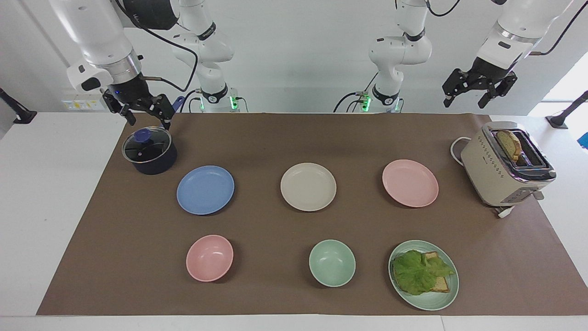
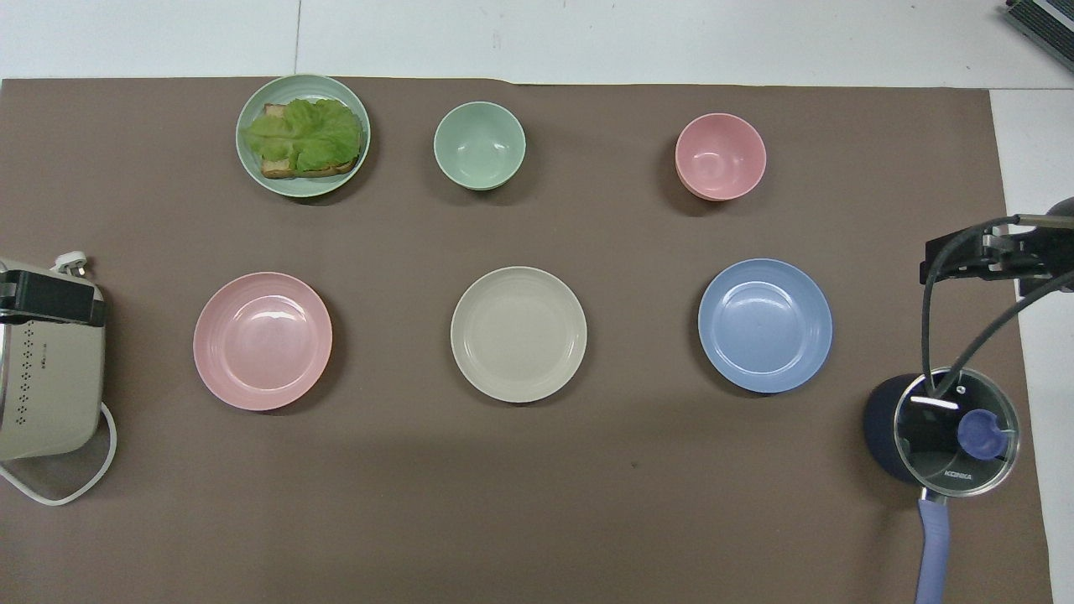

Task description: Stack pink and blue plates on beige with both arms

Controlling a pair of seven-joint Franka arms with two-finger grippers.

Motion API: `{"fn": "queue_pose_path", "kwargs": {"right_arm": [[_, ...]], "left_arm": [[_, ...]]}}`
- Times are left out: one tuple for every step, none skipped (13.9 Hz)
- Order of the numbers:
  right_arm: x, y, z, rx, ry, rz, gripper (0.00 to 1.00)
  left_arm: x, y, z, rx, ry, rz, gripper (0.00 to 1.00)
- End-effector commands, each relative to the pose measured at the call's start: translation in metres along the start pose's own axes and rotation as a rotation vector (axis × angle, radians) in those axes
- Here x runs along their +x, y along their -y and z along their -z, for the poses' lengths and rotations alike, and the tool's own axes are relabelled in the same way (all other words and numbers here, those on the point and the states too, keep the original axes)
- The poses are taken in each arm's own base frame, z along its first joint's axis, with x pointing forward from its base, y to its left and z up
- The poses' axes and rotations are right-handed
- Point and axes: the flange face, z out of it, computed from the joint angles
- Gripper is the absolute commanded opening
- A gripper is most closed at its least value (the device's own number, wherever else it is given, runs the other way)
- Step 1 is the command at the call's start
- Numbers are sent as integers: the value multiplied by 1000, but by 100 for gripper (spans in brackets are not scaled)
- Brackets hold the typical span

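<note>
Three equal plates lie in a row across the middle of the brown mat. The beige plate (image 1: pixel 308 186) (image 2: pixel 518 334) is in the centre. The blue plate (image 1: pixel 205 190) (image 2: pixel 765 325) lies toward the right arm's end and the pink plate (image 1: pixel 410 183) (image 2: pixel 263 341) toward the left arm's end. All three are bare and apart from each other. My right gripper (image 1: pixel 148 120) hangs open and holds nothing, high above the table on the lidded pot's side. My left gripper (image 1: pixel 465 102) is raised high and open, holding nothing, over the table's edge near the toaster.
A dark pot with a glass lid (image 1: pixel 149 151) (image 2: pixel 948 432) stands beside the blue plate. A beige toaster (image 1: pixel 505 165) holding bread sits beside the pink plate. Farther from the robots are a pink bowl (image 1: pixel 209 258), a green bowl (image 1: pixel 332 263) and a green plate (image 1: pixel 432 303) with lettuce on bread.
</note>
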Motion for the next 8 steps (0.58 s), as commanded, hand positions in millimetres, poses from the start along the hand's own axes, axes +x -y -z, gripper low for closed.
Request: {"fn": "queue_pose_path", "kwargs": {"right_arm": [[2,-2,1,3,8,-17,100],[2,-2,1,3,8,-17,100],[2,-2,1,3,8,-17,100],[2,-2,1,3,8,-17,100],[1,-1,1,3,8,-15,100],[2,-2,1,3,8,-17,100],[2,-2,1,3,8,-17,100],[2,-2,1,3,8,-17,100]], "left_arm": [[-3,4,-1,10,10,-9,100],[-3,4,-1,10,9,-9,100],[-4,4,0,10,6,-8,100],[-3,4,-2,10,10,-8,100],[-3,4,-2,10,9,-7,100],[-3,4,-2,10,7,-7,100],[-3,4,-2,10,6,-8,100],[-3,5,-2,10,4,-6,100]]}}
